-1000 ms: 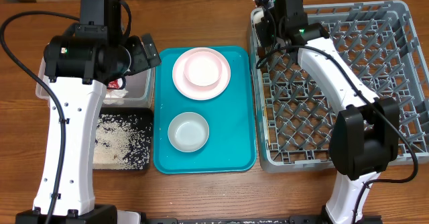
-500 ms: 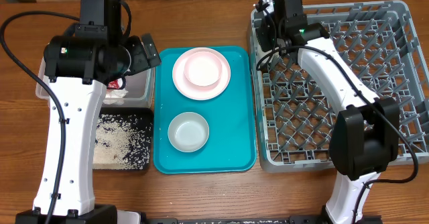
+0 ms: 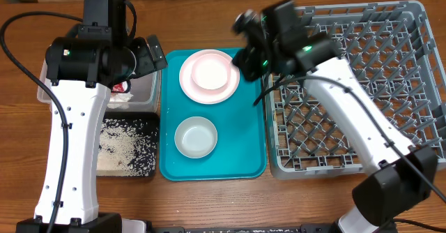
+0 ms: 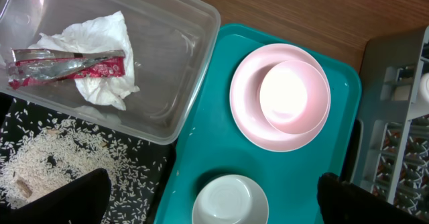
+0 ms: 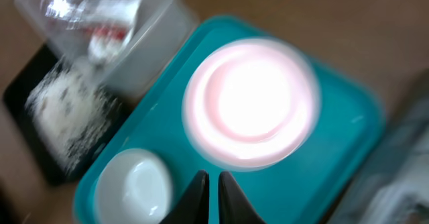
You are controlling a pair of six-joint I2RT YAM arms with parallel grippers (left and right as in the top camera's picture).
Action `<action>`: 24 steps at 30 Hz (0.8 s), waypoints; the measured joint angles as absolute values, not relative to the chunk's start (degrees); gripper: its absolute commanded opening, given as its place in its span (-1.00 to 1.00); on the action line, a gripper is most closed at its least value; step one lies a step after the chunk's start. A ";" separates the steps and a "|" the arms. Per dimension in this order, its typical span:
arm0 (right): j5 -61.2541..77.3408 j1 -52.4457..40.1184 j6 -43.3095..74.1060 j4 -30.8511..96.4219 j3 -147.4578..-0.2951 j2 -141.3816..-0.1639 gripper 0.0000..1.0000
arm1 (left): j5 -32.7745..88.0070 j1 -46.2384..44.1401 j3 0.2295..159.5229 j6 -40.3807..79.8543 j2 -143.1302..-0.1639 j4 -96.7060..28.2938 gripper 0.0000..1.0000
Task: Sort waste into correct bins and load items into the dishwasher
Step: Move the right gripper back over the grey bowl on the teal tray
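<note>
Step in hand: I judge this to be loading the rack. The waste looks sorted, and dishes remain on the teal tray (image 3: 245,146).
Right gripper (image 5: 212,181): my fingers are almost together with nothing between them. It hangs over the teal tray at the plate's 3 o'clock side.
Left gripper (image 4: 211,190): my fingers are wide apart and empty. It hovers between the clear tub (image 4: 171,76) and the teal tray.
Pink plate (image 3: 187,78): it lies at the 12 o'clock end of the teal tray and carries a pink bowl (image 3: 210,72) set slightly off centre.
Second bowl (image 3: 195,137): it sits upright at the 6 o'clock end of the same tray, apart from the plate.
Dish rack (image 3: 362,100): it stands at 3 o'clock from the teal tray, just beside it. A white cup sits in it on the side by the tray.
Wrapper (image 4: 67,66) and napkin (image 4: 100,33): they lie together in the clear tub, at 9 o'clock from the teal tray.
Rice (image 3: 122,146): it is scattered in the black tray (image 4: 144,177), at 6 o'clock from the tub.
Next move, as I judge it: spread the right fingers, come down on the rim of the stacked bowl and close on it. Lift the bowl clear of the plate, then carry it toward 3 o'clock into the rack.
Caution: the right wrist view is blurred, so I cannot tell how the fingers line up with the rim.
</note>
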State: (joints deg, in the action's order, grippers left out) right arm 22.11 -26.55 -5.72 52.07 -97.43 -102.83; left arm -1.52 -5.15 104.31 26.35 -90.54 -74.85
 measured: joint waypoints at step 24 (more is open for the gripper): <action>23.49 -51.92 -4.45 28.71 -72.60 -103.15 -0.28 | -1.52 -5.15 104.31 26.37 -90.54 -74.85 1.00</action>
